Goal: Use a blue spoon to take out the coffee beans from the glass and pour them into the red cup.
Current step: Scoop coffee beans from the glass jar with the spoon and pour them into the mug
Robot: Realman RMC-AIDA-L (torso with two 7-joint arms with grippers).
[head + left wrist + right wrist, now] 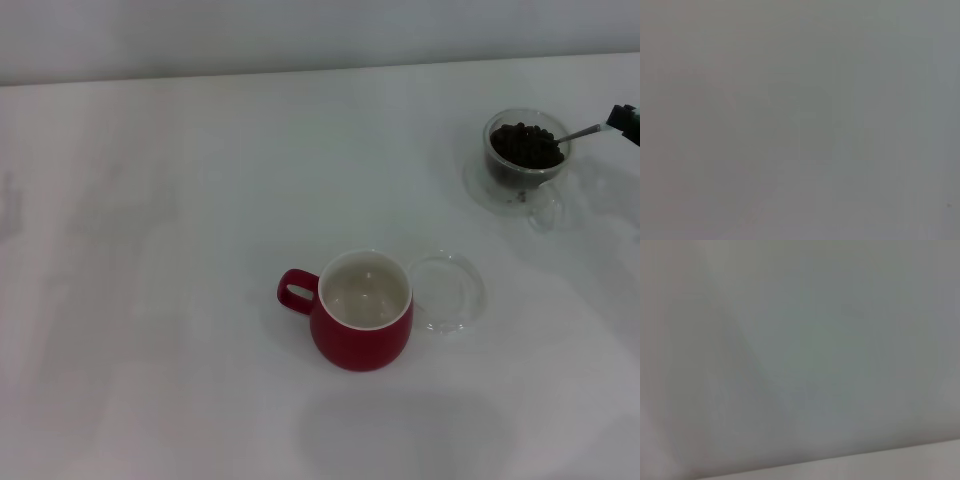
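Observation:
The red cup stands near the middle of the table, handle to the left, its cream inside empty. The glass stands at the far right, filled with dark coffee beans. The blue spoon shows only its silver neck, with the bowl end dipped into the beans at the glass's right rim. My right gripper shows as a dark tip at the right edge, shut on the spoon's handle end. The pale blue handle is hidden. My left gripper is out of view.
A flat round clear glass saucer lies on the white table, touching the red cup's right side. Both wrist views show only a plain pale surface.

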